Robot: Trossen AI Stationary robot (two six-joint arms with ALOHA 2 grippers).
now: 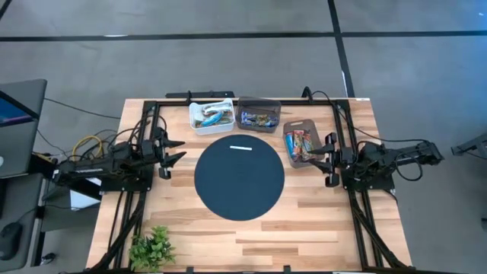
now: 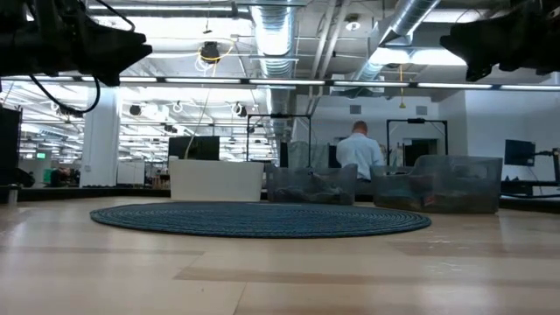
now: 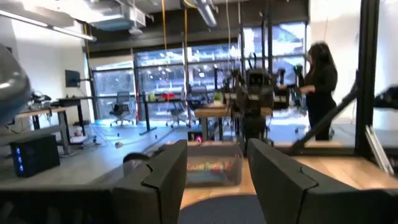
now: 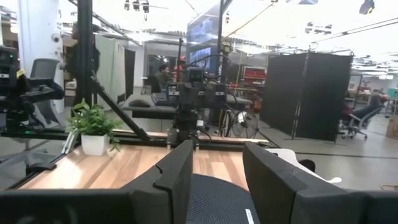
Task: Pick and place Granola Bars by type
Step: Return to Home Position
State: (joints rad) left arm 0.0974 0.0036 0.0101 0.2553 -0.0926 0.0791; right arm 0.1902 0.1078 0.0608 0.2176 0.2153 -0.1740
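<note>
1. Left gripper (image 1: 175,151) is hanging over the left side of the table (image 1: 304,221), just off the rim of the mat (image 1: 239,176). Its two fingers are standing apart and gripping nothing.
2. Right gripper (image 1: 317,155) is mirroring it on the right side. Its fingers are likewise spread and empty, with the tips over the right part of the side bin (image 1: 300,124).
3. Both arms are riding high: from table level, only their dark undersides are showing in the upper corners.
4. Counting bins, I'm getting three. One white bin (image 1: 192,118) and one dark back bin (image 1: 259,100) are sitting side by side at the far edge behind the mat, and the dark side bin is sitting to the mat's right.
5. Every one of the bars (image 1: 300,143) in view is lying inside a bin.
6. The white bin's heap is showing blue and yellowish wrappers, too tangled for me to count.
7. The back bin is carrying blue and brown wrappers, again too jumbled for a count.
8. The side bin is holding orange-red ones lying lengthwise side by side; I can't give an exact number.
9. One thin white strip (image 1: 240,148) is lying on the mat near its far edge.
10. One plant (image 1: 152,247) is sitting at the near left corner.
11. Out in the room, a person in a pale top (image 2: 359,149) is standing beyond the bins, and a person in dark clothes (image 3: 320,87) is standing past the table on the left wrist view.
</note>
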